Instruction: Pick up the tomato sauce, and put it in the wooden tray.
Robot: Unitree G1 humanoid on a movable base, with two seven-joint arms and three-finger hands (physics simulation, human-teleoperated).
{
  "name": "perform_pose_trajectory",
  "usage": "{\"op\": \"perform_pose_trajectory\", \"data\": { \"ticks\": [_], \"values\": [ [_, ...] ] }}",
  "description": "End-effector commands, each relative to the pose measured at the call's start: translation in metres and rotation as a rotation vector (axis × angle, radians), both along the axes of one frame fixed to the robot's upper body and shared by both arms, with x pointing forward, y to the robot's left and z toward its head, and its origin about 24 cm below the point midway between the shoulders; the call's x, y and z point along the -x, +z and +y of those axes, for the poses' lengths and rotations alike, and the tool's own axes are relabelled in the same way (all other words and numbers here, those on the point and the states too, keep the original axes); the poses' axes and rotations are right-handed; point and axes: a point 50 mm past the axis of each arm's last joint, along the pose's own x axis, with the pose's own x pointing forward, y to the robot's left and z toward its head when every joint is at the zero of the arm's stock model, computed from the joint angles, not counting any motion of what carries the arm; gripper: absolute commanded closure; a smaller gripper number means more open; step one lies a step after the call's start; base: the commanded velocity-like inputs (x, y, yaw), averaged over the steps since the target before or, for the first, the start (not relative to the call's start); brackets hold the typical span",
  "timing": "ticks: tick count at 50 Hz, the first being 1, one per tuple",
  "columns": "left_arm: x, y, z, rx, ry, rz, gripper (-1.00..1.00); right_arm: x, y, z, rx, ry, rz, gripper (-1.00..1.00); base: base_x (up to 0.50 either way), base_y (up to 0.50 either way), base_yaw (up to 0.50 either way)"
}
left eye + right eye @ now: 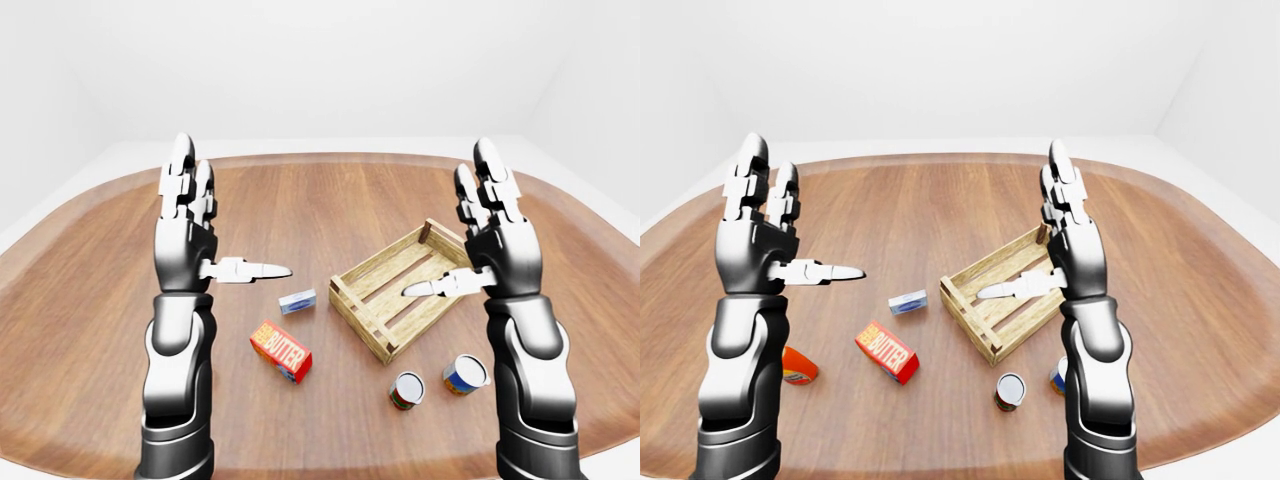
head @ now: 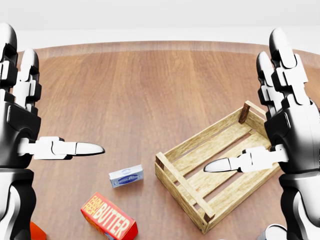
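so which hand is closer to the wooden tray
Right. The right hand is raised open with its thumb over the wooden tray; the left hand is also open, off to the tray's left, beyond the small blue box.

wooden tray (image 2: 215,172) unobstructed from above, butter box (image 2: 109,216) just left

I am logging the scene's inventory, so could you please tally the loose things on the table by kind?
Wooden tray: 1
Butter box: 1
Small white and blue box: 1
Cans: 2, one red and green, one blue and orange
Orange bottle lying on its side, partly hidden by the left arm: 1
Total: 6
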Motion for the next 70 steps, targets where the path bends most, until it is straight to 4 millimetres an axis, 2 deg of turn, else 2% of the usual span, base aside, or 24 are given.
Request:
{"op": "perform_pose_trajectory", "data": {
  "ticks": [1, 11, 15, 24, 30, 34, 45, 53, 61, 70],
  "values": [
    [0.002, 0.003, 0.002, 0.002, 0.004, -0.012, -1.0, 0.002, -0.001, 0.003, 0.027, 0.001, 0.005, -1.0, 0.0, 0.0, 0.0],
    [0.002, 0.003, 0.003, 0.003, 0.006, -0.015, -1.0, 0.001, -0.008, 0.008, 0.092, -0.016, 0.036, -1.0, 0.0, 0.0, 0.0],
    [0.002, 0.005, 0.003, 0.002, 0.007, -0.021, -1.0, 0.006, -0.004, 0.012, 0.125, -0.015, 0.014, -1.0, 0.0, 0.0, 0.0],
    [0.003, 0.006, 0.003, -0.001, 0.01, -0.03, -1.0, 0.025, 0.023, 0.021, 0.175, 0.007, -0.127, -1.0, 0.0, 0.0, 0.0],
    [0.003, 0.006, 0.004, -0.003, 0.011, -0.029, -1.0, 0.043, 0.021, 0.023, 0.228, 0.016, -0.128, -1.0, 0.0, 0.0, 0.0],
    [0.002, 0.005, 0.003, -0.004, 0.01, -0.024, -1.0, 0.063, 0.023, 0.028, 0.295, 0.041, -0.136, -1.0, 0.0, 0.0, 0.0],
    [0.002, 0.001, 0.002, -0.007, 0.009, -0.008, -1.0, 0.084, 0.003, 0.029, 0.413, 0.043, 0.005, -1.0, 0.0, 0.0, 0.0],
    [0.0, -0.003, 0.001, -0.011, 0.008, 0.011, -1.0, 0.088, -0.012, 0.028, 0.423, 0.038, 0.108, -1.0, 0.0, 0.0, 0.0],
    [0.0, -0.003, 0.001, -0.012, 0.007, 0.013, -1.0, 0.096, -0.015, 0.029, 0.464, 0.037, 0.148, -1.0, 0.0, 0.0, 0.0],
    [-0.001, -0.004, 0.0, -0.013, 0.005, 0.02, -1.0, 0.104, -0.03, 0.028, 0.47, 0.046, 0.259, -1.0, 0.0, 0.0, 0.0]
  ]
}}
